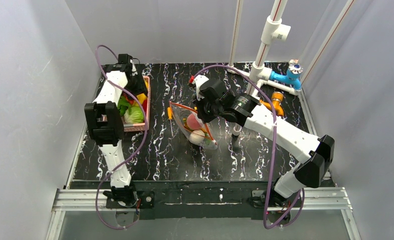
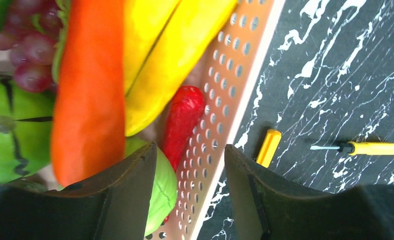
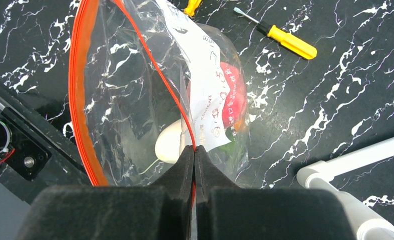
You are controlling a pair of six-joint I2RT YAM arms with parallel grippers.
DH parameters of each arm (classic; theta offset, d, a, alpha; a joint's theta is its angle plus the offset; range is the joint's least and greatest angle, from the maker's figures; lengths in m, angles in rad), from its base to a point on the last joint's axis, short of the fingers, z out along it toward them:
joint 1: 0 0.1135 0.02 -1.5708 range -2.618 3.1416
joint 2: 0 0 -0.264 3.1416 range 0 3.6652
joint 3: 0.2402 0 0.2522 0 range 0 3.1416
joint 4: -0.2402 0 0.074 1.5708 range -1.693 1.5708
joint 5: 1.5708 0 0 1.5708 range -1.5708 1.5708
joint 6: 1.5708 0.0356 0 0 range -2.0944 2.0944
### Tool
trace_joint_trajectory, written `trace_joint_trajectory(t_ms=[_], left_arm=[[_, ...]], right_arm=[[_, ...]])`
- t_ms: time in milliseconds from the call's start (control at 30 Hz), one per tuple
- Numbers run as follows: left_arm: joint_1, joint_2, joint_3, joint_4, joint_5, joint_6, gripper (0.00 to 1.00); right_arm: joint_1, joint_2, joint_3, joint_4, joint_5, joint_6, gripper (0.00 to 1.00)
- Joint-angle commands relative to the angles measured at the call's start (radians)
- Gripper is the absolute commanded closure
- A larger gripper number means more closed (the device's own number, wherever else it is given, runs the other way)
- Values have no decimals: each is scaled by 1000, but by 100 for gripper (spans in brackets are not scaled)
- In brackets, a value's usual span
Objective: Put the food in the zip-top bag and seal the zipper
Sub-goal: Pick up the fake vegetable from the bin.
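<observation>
The clear zip-top bag (image 3: 134,100) lies mid-table with its mouth open; it also shows in the top view (image 1: 197,131). My right gripper (image 3: 194,148) is shut on one side of the orange-red zipper (image 3: 77,90) and holds that edge up (image 1: 203,116). Inside the bag are a white radish (image 3: 169,145), a red-pink ball (image 3: 233,97) and something green (image 3: 230,150), behind a white label (image 3: 205,100). My left gripper (image 2: 189,150) is open over the pink basket (image 2: 225,95). It straddles the basket wall, one finger above a light green piece (image 2: 162,185), beside a red pepper (image 2: 182,122).
The basket (image 1: 145,102) holds an orange carrot (image 2: 87,90), a yellow piece (image 2: 159,60), grapes (image 2: 32,45) and a green fruit (image 2: 14,130). Yellow screwdrivers lie on the black marbled table (image 2: 370,148), (image 3: 287,40), (image 1: 170,113). White pipes with an orange valve (image 1: 276,100) stand at the back right.
</observation>
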Motion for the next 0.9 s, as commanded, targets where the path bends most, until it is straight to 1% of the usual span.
trace_joint_trajectory(t_ms=[0,133,300,433,500,667,867], left_arm=[[43,-55,33,-30,43,7,51],[48,-19,35,-30,36,7,58],[45,37,48,-41,80,7,60],[41,64,43,-45,80,16,62],[34,73,38,-47,65,25,62],[22,95,35,-46,45,33,53],[9,143,38,-35,-15,18,52]], right_arm=[[-5,1,35,4,-5,-1,99],[-4,-2,33,2,-2,2,99],[-5,0,38,1,-6,4,99],[-5,2,42,2,-13,5,99],[-5,4,43,2,-15,7,99],[-5,7,47,4,-21,11,99],[-5,14,55,4,-25,14,99]])
